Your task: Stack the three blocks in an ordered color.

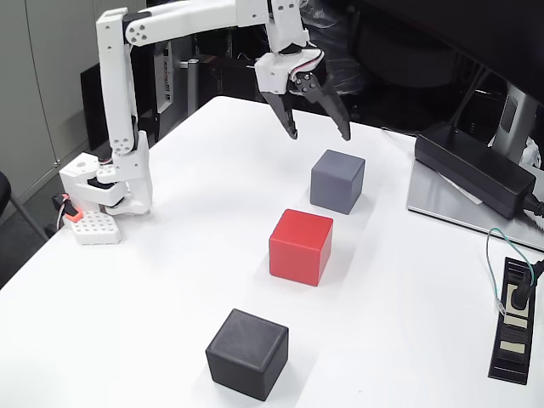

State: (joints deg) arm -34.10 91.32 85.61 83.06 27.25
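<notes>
Three cubes stand apart on the white table (170, 280) in a diagonal line. The blue-grey block (337, 180) is farthest back, the red block (300, 246) sits in the middle, and the black block (247, 354) is nearest the front edge. My gripper (319, 133) hangs in the air above and slightly left of the blue-grey block. Its two dark fingers are spread wide, open, with nothing between them.
The white arm's base (110, 191) is clamped at the table's left edge. A long black power brick (476, 168) lies on a grey monitor stand at the right. A black power strip (512, 319) with a green cable sits at the right edge.
</notes>
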